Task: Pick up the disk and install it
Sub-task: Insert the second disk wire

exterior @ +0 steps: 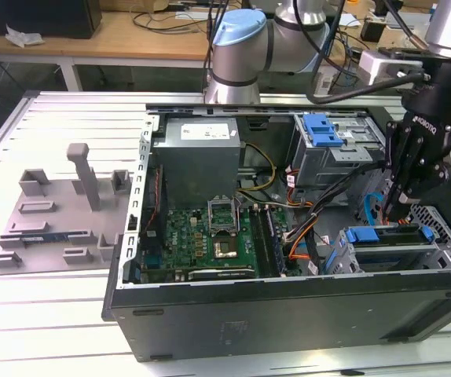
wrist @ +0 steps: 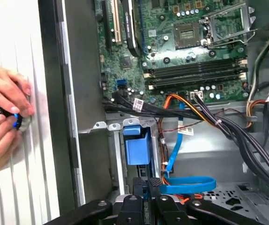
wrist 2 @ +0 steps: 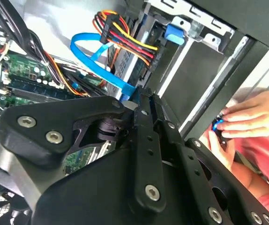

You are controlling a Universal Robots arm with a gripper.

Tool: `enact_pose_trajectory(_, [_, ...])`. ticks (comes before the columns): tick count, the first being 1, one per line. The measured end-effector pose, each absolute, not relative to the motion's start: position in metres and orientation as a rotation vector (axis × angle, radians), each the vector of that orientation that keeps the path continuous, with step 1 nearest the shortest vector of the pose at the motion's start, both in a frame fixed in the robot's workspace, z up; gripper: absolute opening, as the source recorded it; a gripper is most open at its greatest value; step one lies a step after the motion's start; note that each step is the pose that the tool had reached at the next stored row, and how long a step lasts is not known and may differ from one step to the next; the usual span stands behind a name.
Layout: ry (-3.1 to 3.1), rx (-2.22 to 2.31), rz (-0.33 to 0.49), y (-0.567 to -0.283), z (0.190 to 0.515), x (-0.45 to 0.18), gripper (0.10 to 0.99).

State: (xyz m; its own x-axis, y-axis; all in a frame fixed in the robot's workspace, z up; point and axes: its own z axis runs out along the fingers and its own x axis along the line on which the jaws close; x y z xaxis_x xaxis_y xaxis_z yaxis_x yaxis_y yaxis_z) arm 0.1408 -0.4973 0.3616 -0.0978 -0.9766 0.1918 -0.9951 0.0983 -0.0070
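My gripper [exterior: 388,214] hangs inside the open computer case [exterior: 288,314] at the exterior view's right. Its fingers point down and are nearly shut, most likely with something thin between them. In both wrist views the fingertips [wrist: 141,183] [wrist 2: 141,101] are close together. Just past them is a bright blue plastic latch [wrist: 137,144] on a grey metal drive cage [exterior: 398,255]. The disk is hidden; I cannot tell whether it sits inside that cage.
A person's hands [wrist: 3,110] [wrist 2: 247,117] hold a small black-and-blue object outside the case wall. A looped blue cable [wrist: 190,183] and orange-black wires [wrist 2: 125,40] lie near the fingers. Also inside are the motherboard [exterior: 202,236], power supply [exterior: 198,157] and an upper cage [exterior: 322,129]. A grey fixture [exterior: 53,212] lies at the exterior view's left.
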Motion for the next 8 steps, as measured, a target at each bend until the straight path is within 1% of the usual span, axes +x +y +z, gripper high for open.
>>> enact_pose_trajectory(3, [-2.251,2.038,0.162,-0.503,0.362,0.141,0.161])
enact_pose_trajectory(6, [-2.287,2.082,0.079,-0.51,0.361,0.141,0.161])
enact_pose_trajectory(8, [-2.297,2.097,0.054,-0.511,0.361,0.141,0.161])
